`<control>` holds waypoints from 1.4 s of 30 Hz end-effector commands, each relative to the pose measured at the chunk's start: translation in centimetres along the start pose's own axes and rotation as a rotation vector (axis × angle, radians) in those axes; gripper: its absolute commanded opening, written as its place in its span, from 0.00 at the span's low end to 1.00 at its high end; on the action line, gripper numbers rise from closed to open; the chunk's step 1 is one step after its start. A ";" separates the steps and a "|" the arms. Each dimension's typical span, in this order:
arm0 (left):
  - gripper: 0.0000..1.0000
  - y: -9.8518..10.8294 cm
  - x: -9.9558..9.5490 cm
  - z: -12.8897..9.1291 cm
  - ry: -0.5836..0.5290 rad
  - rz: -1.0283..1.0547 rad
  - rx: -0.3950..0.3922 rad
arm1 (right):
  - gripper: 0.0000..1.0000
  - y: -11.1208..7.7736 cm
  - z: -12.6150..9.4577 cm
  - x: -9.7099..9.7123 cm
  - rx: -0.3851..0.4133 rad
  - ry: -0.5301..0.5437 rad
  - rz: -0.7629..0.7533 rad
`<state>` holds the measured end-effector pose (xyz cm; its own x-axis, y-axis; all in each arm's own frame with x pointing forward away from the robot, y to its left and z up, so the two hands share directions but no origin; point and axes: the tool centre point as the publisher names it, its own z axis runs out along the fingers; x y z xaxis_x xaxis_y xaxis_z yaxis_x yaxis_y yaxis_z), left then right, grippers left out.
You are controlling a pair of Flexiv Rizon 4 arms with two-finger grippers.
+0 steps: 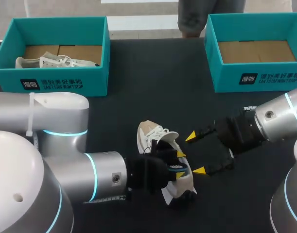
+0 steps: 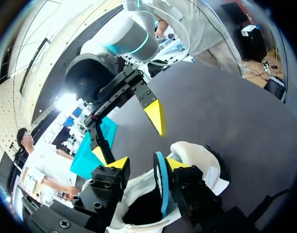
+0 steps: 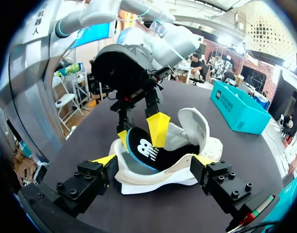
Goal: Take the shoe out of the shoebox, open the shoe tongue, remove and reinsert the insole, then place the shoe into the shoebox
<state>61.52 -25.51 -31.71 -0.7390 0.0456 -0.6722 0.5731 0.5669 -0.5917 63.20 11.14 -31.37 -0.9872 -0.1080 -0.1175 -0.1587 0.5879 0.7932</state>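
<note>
The left claw (image 1: pixel 180 164) covers the shoe's (image 1: pixel 154 133) middle; right shoebox (image 1: pixel 257 80) cropped.

A wide table (image 1: pixel 153 82) with a matte black top lies under soft, even light.

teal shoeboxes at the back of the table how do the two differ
Left teal cardboard shoebox holds a white laced shoe; right teal cardboard shoebox shows only its bare brown floor. Left shoebox sits far left, right shoebox far right. Both are lidless.
</note>
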 end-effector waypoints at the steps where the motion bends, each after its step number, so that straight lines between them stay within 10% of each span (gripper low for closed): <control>1: 0.47 -0.2 -0.2 -1.2 -0.023 0.010 -0.013 | 1.00 0.1 0.1 0.0 0.005 -0.001 0.001; 29: 0.56 -3.8 -1.3 -4.4 0.021 0.013 -0.050 | 1.00 0.1 0.1 0.0 0.005 -0.001 0.001; 42: 0.64 -3.4 -2.4 -4.4 0.057 -0.077 0.081 | 1.00 0.1 0.1 0.0 0.005 -0.001 0.001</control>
<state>58.59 -24.34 -25.78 -0.7745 0.0409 -0.6312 0.5455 0.5484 -0.6338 63.20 11.14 -31.37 -0.9872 -0.1080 -0.1175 -0.1587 0.5879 0.7932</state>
